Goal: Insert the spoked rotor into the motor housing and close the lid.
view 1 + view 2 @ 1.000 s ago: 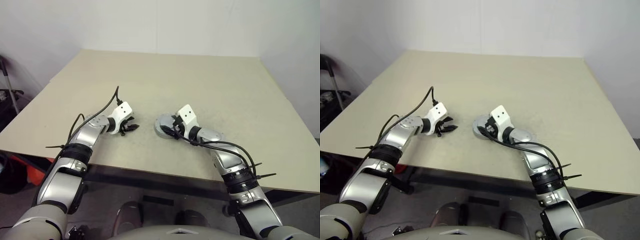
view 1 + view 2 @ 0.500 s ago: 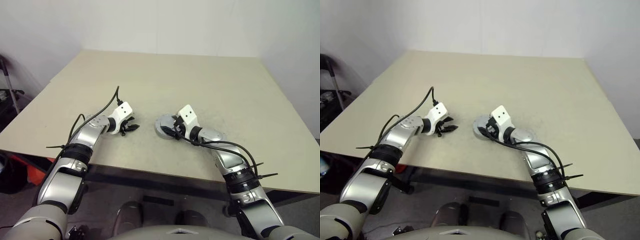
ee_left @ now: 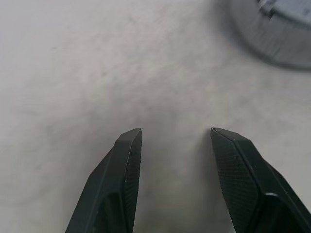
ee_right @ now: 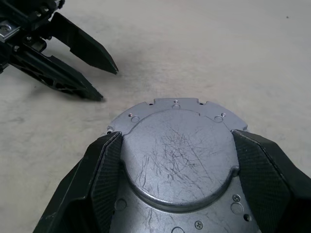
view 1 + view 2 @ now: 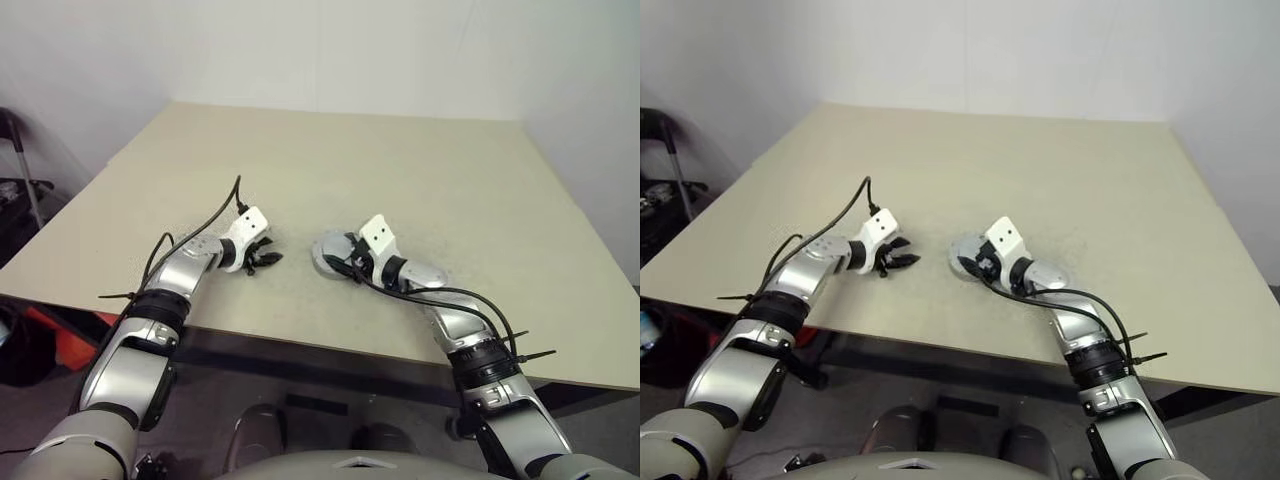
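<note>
No text, label, brand, number or sign can be read in any view.

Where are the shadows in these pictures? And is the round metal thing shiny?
Right wrist view: the left gripper throws a soft grey shadow on the table just under its fingers; the motor housing has a dull sheen, its scratches catching light, no bright glare. Left wrist view: a faint shadow lies on the table between the fingers.
</note>
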`<state>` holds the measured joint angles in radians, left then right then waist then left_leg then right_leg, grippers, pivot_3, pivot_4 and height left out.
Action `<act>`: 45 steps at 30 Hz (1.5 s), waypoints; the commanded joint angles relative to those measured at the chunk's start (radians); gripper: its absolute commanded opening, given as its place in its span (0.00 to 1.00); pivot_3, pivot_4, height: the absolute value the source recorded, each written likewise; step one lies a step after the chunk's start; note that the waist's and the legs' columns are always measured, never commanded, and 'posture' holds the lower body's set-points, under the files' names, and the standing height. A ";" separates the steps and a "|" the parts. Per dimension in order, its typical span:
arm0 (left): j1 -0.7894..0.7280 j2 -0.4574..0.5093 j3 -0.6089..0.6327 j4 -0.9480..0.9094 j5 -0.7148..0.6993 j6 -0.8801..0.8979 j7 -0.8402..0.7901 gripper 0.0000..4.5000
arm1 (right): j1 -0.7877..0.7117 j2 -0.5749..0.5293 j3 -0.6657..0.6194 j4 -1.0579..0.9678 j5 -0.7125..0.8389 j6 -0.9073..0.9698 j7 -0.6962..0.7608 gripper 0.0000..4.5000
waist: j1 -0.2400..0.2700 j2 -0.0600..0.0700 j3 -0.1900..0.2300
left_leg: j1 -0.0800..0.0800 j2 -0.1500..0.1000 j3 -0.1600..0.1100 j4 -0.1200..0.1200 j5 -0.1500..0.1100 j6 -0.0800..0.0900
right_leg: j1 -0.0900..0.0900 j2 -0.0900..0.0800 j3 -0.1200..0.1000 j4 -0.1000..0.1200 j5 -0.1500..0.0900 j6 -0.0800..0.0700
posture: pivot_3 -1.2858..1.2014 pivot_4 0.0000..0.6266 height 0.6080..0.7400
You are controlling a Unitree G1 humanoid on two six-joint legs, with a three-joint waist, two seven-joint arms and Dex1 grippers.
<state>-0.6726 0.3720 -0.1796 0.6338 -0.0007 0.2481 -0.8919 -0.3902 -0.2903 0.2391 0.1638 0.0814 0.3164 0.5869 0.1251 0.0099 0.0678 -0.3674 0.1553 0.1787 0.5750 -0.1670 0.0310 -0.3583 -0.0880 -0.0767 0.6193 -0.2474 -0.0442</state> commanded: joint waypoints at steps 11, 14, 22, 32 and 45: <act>-0.028 -0.027 0.023 -0.072 -0.038 0.053 0.022 0.53 | 0.029 0.011 -0.096 -0.063 0.130 0.155 0.049 0.69 | 0.004 -0.003 -0.002 | -0.004 -0.001 0.000 -0.001 -0.003 0.004 | 0.001 0.000 0.000 -0.005 0.003 -0.005 | 0.52 0.00 1.00; -0.026 -0.023 0.023 -0.073 -0.036 0.051 0.021 0.53 | 0.016 0.019 -0.104 -0.080 0.142 0.177 0.048 0.69 | 0.001 -0.003 -0.002 | -0.012 -0.001 0.000 0.000 -0.004 0.005 | -0.006 0.000 0.000 -0.005 0.003 -0.005 | 0.52 0.00 1.00; -0.022 -0.016 0.023 -0.068 -0.027 0.042 0.023 0.53 | 0.009 0.010 -0.063 -0.076 0.095 0.162 0.057 0.69 | 0.000 -0.003 -0.002 | -0.012 0.000 0.000 0.000 -0.003 0.004 | -0.007 0.000 -0.001 -0.005 0.003 -0.005 | 0.52 0.00 1.00; -0.019 -0.019 0.026 -0.078 -0.031 0.047 0.025 0.53 | -0.006 0.008 -0.051 0.003 0.039 0.145 0.003 0.69 | -0.001 -0.003 -0.002 | -0.009 0.000 0.000 0.000 -0.003 0.003 | -0.005 0.000 -0.001 -0.005 0.003 -0.005 | 0.52 0.00 1.00; -0.015 -0.030 0.045 -0.106 -0.056 0.084 0.025 0.53 | 0.016 -0.021 -0.035 -0.002 0.029 0.169 0.012 0.69 | 0.001 -0.003 -0.002 | -0.007 0.000 0.000 -0.002 -0.003 0.003 | -0.003 0.000 0.000 -0.006 0.003 -0.004 | 0.52 0.00 1.00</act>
<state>-0.6612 0.3439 -0.1576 0.5704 -0.0332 0.3232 -0.8684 -0.4013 -0.2853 0.1883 0.1233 0.1508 0.4441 0.6043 0.1260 0.0071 0.0654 -0.3742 0.1549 0.1788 0.5731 -0.1697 0.0336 -0.3610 -0.0880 -0.0771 0.6129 -0.2445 -0.0486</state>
